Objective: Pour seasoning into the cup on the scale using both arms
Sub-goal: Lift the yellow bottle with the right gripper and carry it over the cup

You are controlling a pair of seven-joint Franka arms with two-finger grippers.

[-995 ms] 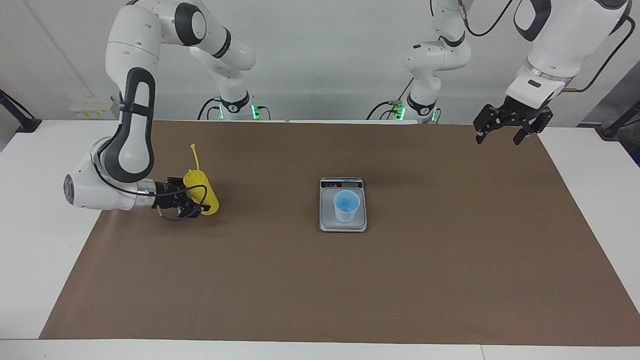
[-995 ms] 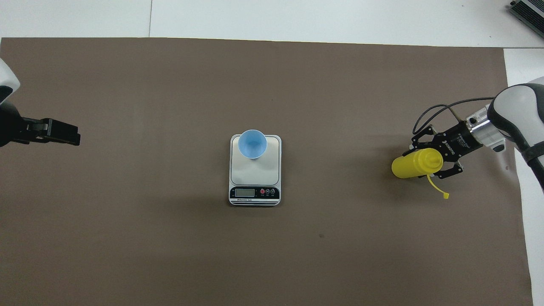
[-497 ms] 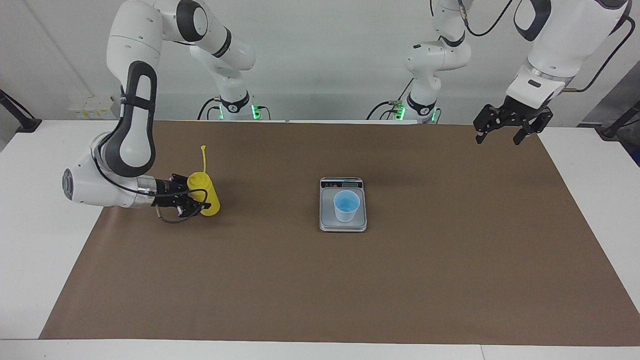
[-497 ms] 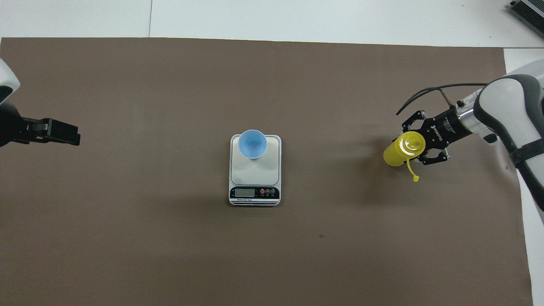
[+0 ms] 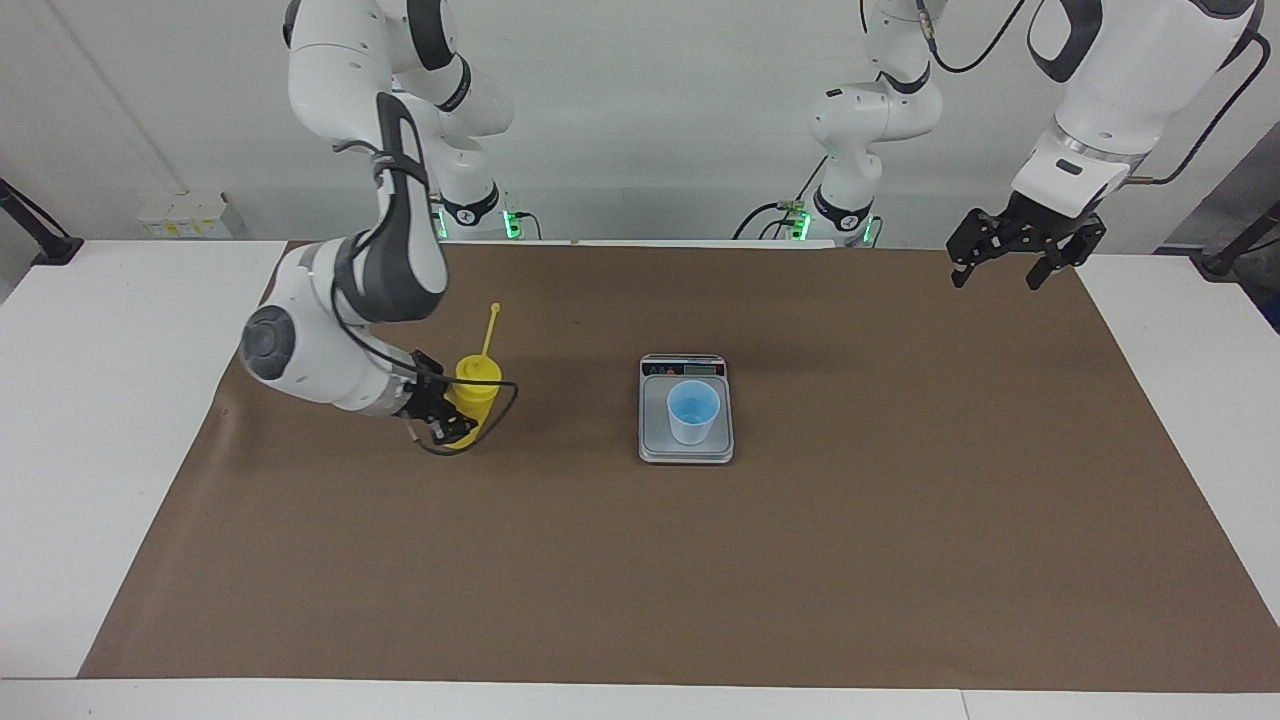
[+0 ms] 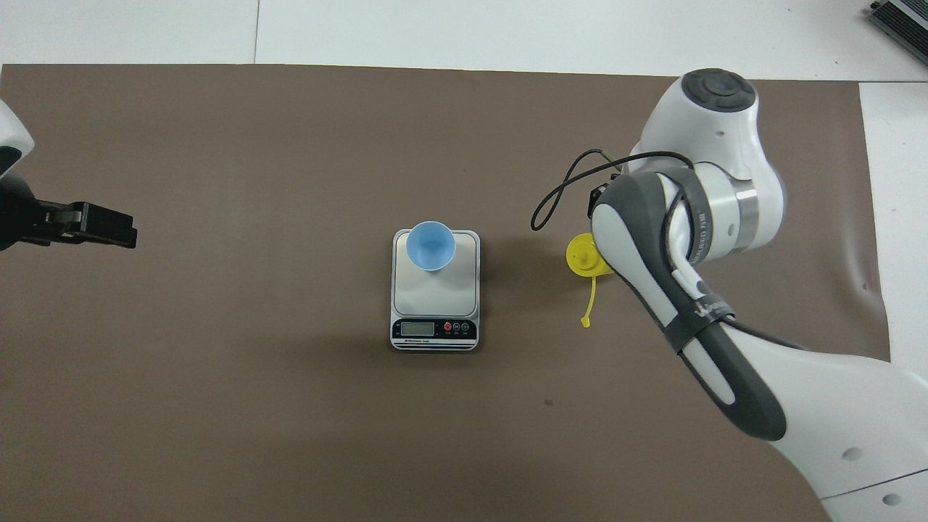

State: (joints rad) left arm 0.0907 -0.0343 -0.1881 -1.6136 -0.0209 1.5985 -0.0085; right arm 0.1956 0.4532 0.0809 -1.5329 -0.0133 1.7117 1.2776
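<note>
The yellow seasoning bottle [image 5: 477, 383] stands upright in my right gripper [image 5: 450, 418], which is shut on its body low over the mat, beside the scale toward the right arm's end. Its cap strap [image 5: 489, 328] sticks up. In the overhead view only the bottle's top [image 6: 582, 254] and strap show; the arm hides the gripper. The pale blue cup [image 5: 693, 411] [image 6: 431, 245] stands on the silver scale [image 5: 686, 452] [image 6: 435, 301], on the part of the plate farther from the robots. My left gripper [image 5: 1008, 265] [image 6: 94, 225] waits open in the air over the mat at the left arm's end.
A brown mat [image 5: 640, 560] covers most of the white table [image 5: 90, 400]. The mat is wrinkled at the right arm's end [image 6: 863, 279]. The right arm's elbow [image 6: 714, 94] hangs high over the mat beside the bottle.
My right arm has swung in and carried the bottle toward the scale, turning it from tilted to upright. The left arm, cup and scale have not moved.
</note>
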